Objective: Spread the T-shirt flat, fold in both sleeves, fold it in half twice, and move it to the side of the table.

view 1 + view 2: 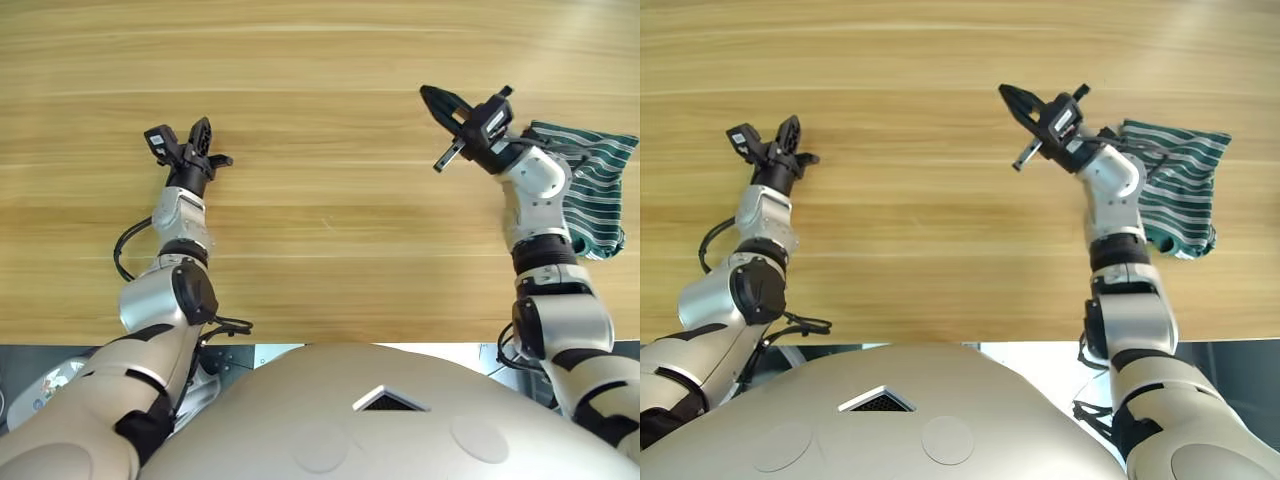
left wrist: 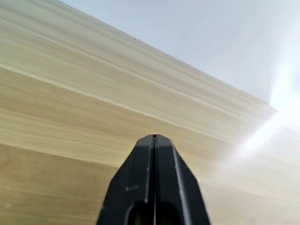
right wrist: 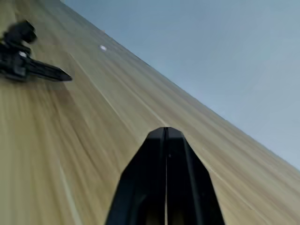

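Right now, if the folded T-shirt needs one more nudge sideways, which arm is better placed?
Right. The T-shirt lies on the right side of the table, close behind the right gripper, which is shut and empty but points away from it. The left gripper sits far across the table.

The left gripper and the right gripper were matte black pincers, each with tapered fingers meeting along a thin seam. Behind each pincer ran a rounded silver-grey forearm banded with black joint rings. A thin black cable looped out behind the left pincer's forearm.
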